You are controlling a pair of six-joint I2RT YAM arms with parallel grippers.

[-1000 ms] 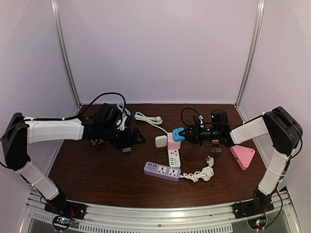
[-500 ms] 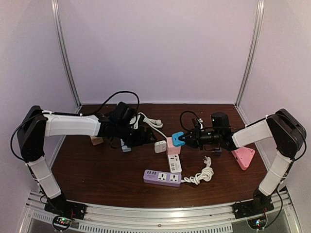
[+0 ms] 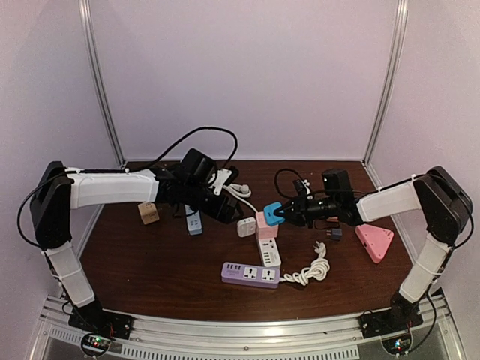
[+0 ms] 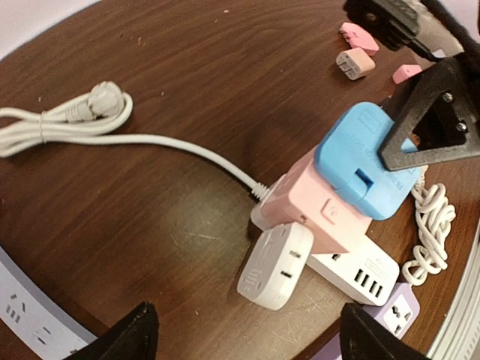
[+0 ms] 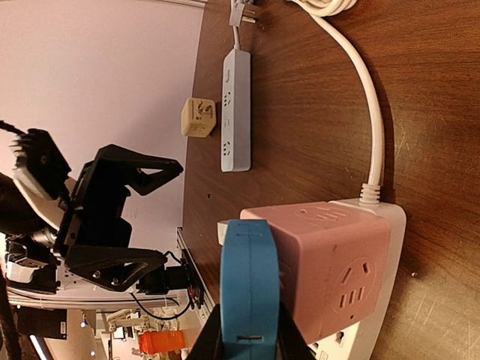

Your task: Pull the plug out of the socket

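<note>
The left gripper [image 3: 229, 213], jaws spread wide, has swung in beside the pink socket cube [image 4: 307, 202], likely to brace it. The right gripper [image 3: 286, 214] stays clamped on the blue plug [image 4: 358, 159], still seated on that cube.

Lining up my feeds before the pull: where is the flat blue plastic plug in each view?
Top external: flat blue plastic plug just right of centre.
Left wrist: plug upper right.
Right wrist: plug bottom centre, edge-on.
Shared landmark: the pink cube socket it sits against, in all three.
</note>
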